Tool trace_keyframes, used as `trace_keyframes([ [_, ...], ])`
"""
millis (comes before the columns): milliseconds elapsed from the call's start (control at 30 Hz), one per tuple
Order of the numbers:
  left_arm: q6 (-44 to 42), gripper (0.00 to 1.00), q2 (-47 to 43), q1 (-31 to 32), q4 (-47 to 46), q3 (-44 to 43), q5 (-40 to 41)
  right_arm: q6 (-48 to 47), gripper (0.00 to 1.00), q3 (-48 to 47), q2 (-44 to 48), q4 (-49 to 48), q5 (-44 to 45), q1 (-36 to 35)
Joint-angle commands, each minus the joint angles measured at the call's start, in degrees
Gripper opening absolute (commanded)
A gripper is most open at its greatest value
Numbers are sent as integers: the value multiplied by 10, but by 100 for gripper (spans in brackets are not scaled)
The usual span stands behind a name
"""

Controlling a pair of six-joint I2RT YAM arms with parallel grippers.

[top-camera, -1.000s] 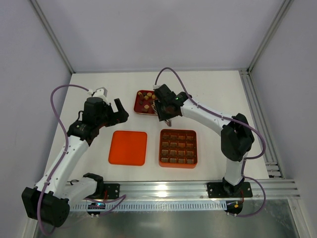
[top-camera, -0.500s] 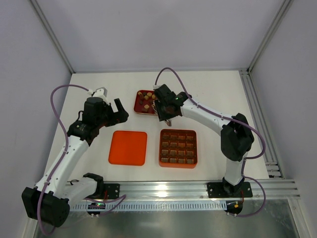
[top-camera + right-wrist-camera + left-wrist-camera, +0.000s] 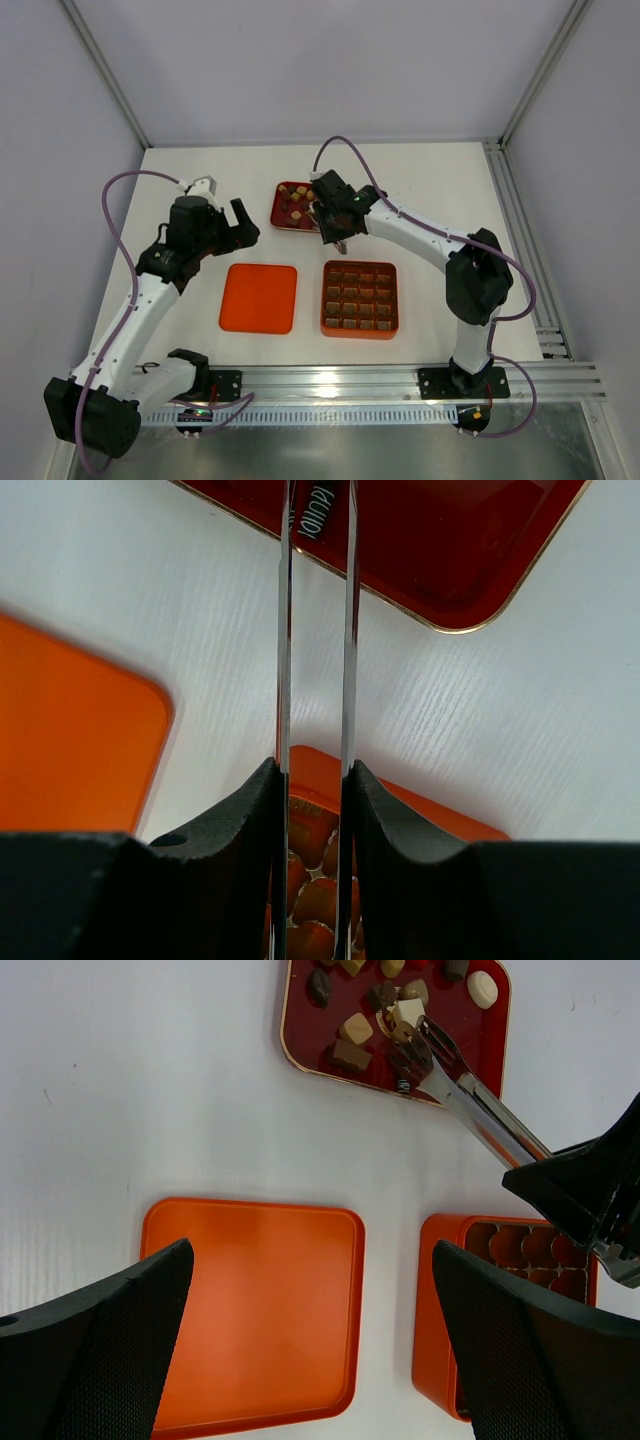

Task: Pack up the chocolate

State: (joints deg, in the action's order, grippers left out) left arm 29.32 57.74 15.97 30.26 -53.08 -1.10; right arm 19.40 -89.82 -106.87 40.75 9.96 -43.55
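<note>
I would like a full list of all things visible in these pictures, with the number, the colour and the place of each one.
chocolate: about ten pieces visible, dark brown, tan and cream; in the tray
tray: one, dark red with a thin pale rim; far middle of the table
box: one, orange, gridded; near side, right of the lid
lid: one, orange, lying flat; left of the box
tweezers: one pair, metal; tips among the chocolate in the tray
table: one, white; under everything
left hand: one, black; open and holding nothing, above the table near the lid
right hand: one, black; shut on the tweezers, between tray and box
</note>
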Motion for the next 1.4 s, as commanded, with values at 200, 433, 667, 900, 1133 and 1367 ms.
trace_keyframes([
  [200, -9, 100, -7, -1, -9, 0, 7, -2, 34, -33, 50, -1, 14, 0],
  [433, -10, 100, -8, -1, -8, 1, 7, -2, 34, -37, 54, -1, 9, 4],
  [667, -8, 100, -6, -1, -9, 0, 4, -3, 33, -27, 61, 0, 10, 6],
  [900, -8, 100, -6, -1, -8, 1, 5, -3, 33, -17, 66, 4, 9, 7],
  [1133, -8, 100, -3, -1, -9, 0, 3, -2, 32, 13, 118, 13, 5, 8],
  [1367, -10, 100, -5, -1, -8, 0, 6, 13, 32, 66, 186, 19, -31, 8],
])
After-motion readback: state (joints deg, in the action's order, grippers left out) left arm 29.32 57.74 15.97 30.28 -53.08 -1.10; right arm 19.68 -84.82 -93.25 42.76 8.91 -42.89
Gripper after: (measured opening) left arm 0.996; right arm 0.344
